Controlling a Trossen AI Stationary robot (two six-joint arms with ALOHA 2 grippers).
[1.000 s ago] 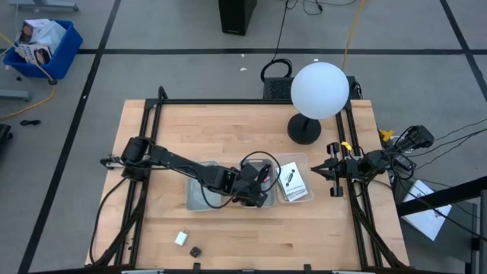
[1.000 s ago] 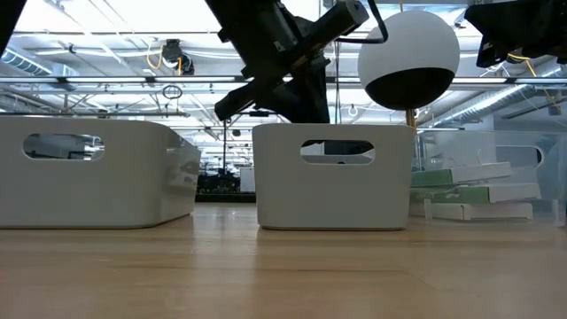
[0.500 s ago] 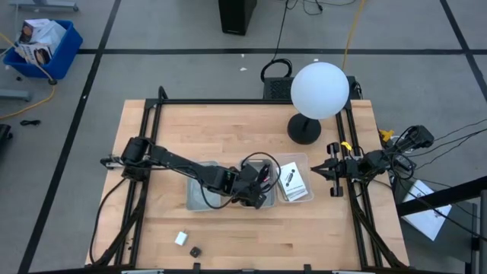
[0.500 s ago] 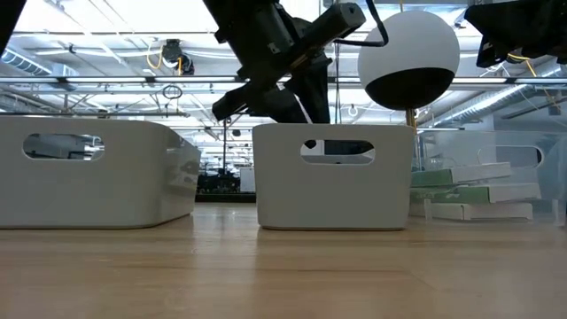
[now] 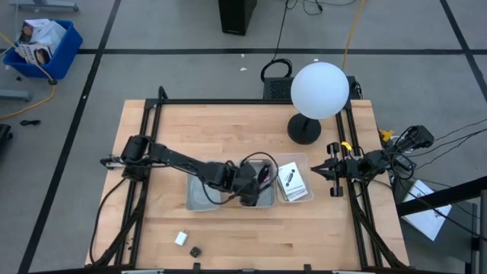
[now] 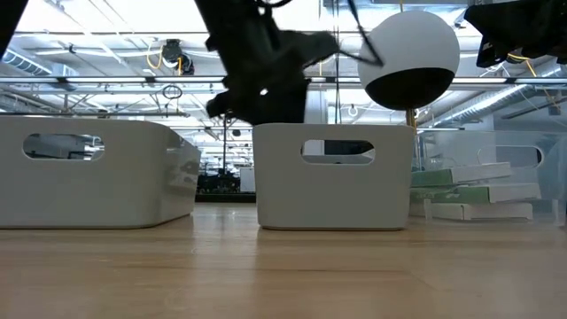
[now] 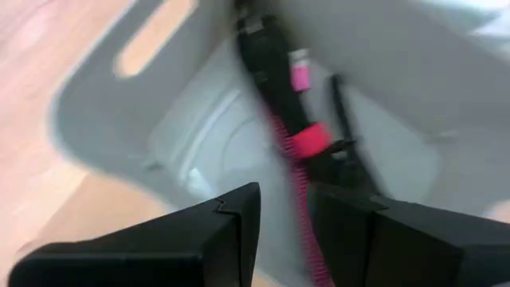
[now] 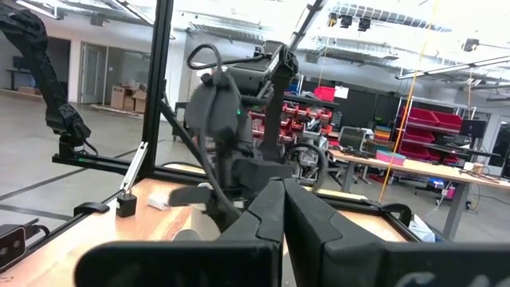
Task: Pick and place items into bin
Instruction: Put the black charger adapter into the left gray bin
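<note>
Left wrist view: left gripper jaws grasp a woven bright-pink strap over the smooth grey bin.

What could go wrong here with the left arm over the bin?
The left gripper hangs over the grey bin with the pink cord running between its fingers. If the cord snags as the arm lifts, it could come back out or tug the bin. The white block and small black piece still lie on the table.
</note>
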